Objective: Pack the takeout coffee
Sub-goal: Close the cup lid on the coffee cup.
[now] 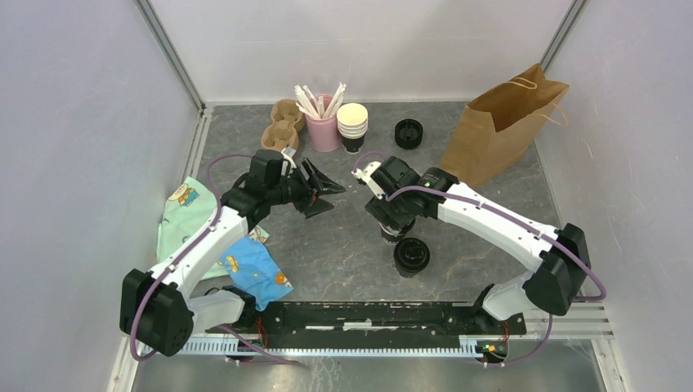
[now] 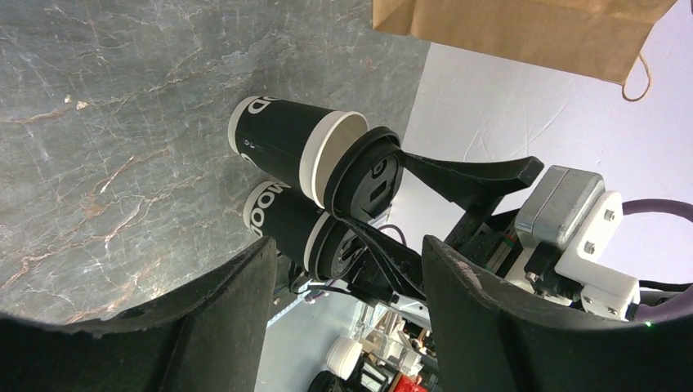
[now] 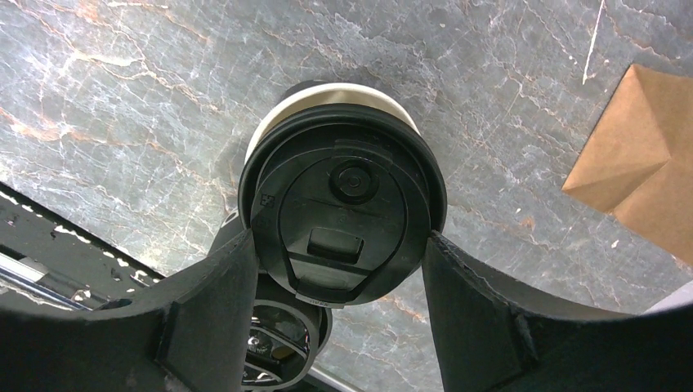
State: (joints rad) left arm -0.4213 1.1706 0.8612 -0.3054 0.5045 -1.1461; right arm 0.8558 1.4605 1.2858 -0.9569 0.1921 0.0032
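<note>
Right gripper (image 3: 339, 249) pinches lid (image 3: 343, 188) edges; left gripper (image 2: 347, 253) apart

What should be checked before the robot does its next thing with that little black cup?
1. Lid flat on the cup: not ok; it sits askew, with the cream rim showing on one side.
2. Right hand on the lid: ok; its fingers touch both sides.
3. Left hand out of the way: ok; open, empty, apart from the cup.
4. Second cup clear of the move: cannot tell; it stands close beside.
5. Bag ready: ok for standing upright; cannot tell whether its mouth is open enough.
</note>
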